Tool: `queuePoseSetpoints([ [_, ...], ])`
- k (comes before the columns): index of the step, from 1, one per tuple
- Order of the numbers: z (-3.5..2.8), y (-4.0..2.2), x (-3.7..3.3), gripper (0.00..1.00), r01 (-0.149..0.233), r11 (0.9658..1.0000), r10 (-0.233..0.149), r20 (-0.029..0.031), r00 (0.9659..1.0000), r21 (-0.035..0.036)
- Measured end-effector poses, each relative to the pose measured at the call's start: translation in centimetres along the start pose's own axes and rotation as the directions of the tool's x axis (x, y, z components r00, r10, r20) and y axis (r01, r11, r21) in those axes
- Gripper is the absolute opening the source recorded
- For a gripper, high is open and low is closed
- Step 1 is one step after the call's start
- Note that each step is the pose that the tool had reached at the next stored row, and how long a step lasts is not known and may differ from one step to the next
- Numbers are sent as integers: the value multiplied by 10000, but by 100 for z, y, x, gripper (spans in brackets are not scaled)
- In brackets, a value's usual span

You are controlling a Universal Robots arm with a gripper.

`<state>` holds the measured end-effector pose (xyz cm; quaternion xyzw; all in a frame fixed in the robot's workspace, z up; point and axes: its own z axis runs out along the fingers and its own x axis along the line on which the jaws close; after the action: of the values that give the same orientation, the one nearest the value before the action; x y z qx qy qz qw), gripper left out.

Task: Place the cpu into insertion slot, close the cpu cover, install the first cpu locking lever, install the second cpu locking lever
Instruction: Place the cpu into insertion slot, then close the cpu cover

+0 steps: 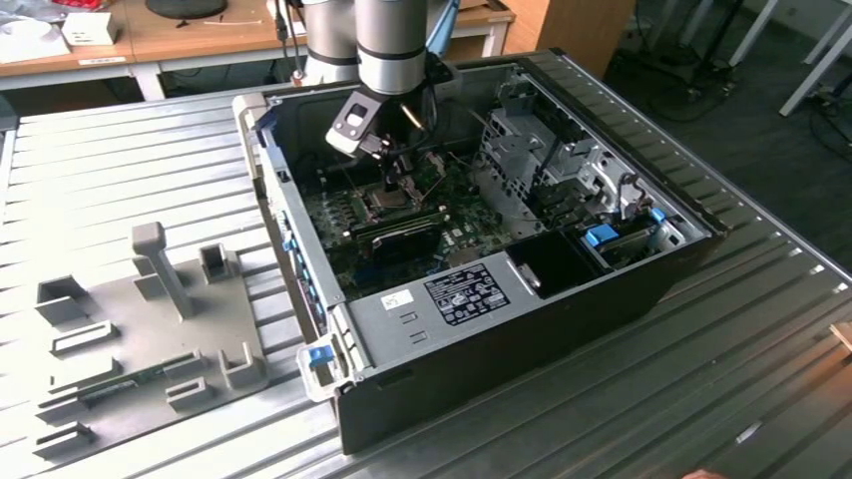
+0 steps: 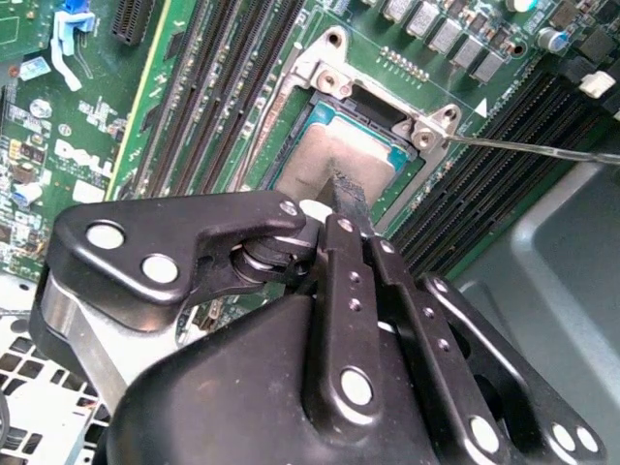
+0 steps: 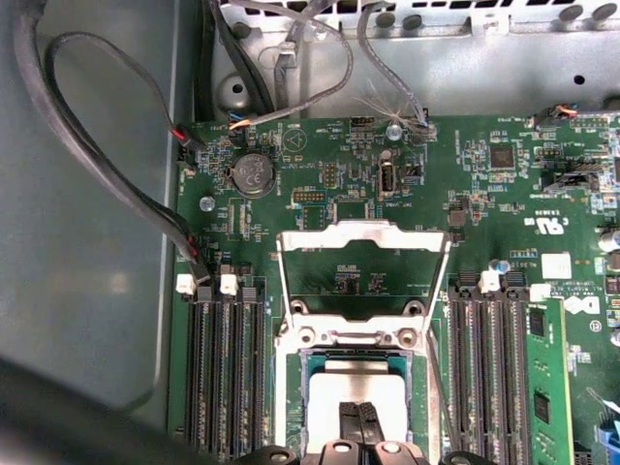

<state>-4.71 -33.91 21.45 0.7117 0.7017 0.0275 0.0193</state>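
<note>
Our jaws, pinched narrow, point tips-down at the cpu [image 3: 329, 397], which lies in the insertion slot [image 3: 289, 387]; we see the cpu cover [image 3: 363, 232] standing open.

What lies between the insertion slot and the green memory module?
In the first wrist view, empty black memory slots separate the insertion slot from the green memory module.

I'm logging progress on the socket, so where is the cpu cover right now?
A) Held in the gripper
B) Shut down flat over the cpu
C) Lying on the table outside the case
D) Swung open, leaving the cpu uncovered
D: in the first wrist view the cpu cover is swung back off the insertion slot, and the cpu sits uncovered under the gripper.
</note>
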Motion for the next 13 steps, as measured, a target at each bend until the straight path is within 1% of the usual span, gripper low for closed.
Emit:
queuePoseSetpoints([
  [5, 16, -1, 0, 10, 0, 10000, 0, 0, 10000, 0],
  [13, 16, -1, 0, 10, 0, 10000, 0, -3, 10000, -1],
])
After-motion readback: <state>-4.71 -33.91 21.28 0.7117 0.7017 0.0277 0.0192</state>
